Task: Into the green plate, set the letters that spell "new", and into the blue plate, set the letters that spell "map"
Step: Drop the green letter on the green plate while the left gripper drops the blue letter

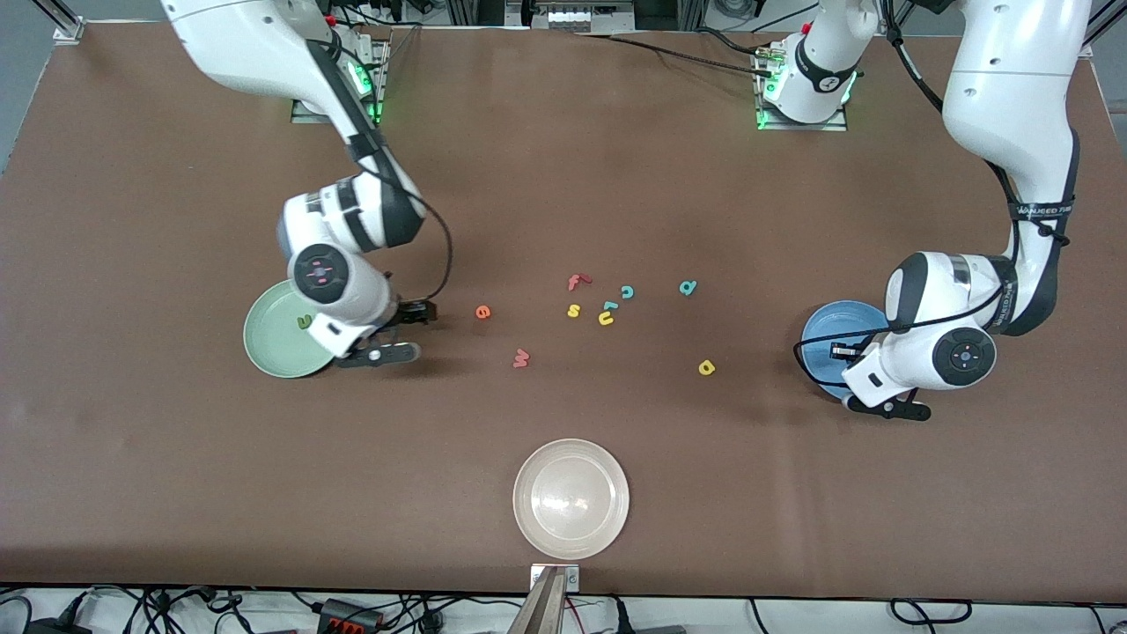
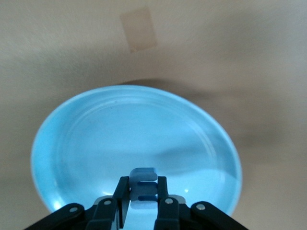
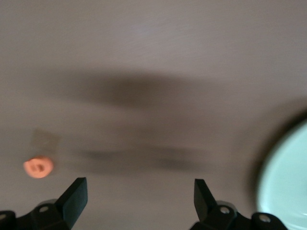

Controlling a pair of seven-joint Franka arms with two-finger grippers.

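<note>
The green plate point(image 1: 280, 352) holds a green n point(image 1: 305, 321). Beside it, over bare table toward the orange e point(image 1: 482, 312), hangs my right gripper point(image 1: 380, 354), open and empty. In the right wrist view the e point(image 3: 38, 167) and the plate's rim point(image 3: 288, 177) lie to either side of the gripper point(image 3: 139, 196). The salmon w point(image 1: 521, 357), teal a point(image 1: 688, 287) and yellow p point(image 1: 706, 367) lie mid-table. My left gripper point(image 1: 889, 408) is over the blue plate point(image 1: 836, 328), shut on the blue m point(image 2: 143, 189); the blue plate point(image 2: 96, 143) takes up much of the lower part of that view.
Other loose letters lie mid-table: a red f point(image 1: 577, 282), a yellow s point(image 1: 574, 310), a teal c point(image 1: 628, 291) and a yellow u point(image 1: 606, 319) touching a small teal letter. A whitish plate point(image 1: 570, 537) sits near the front edge.
</note>
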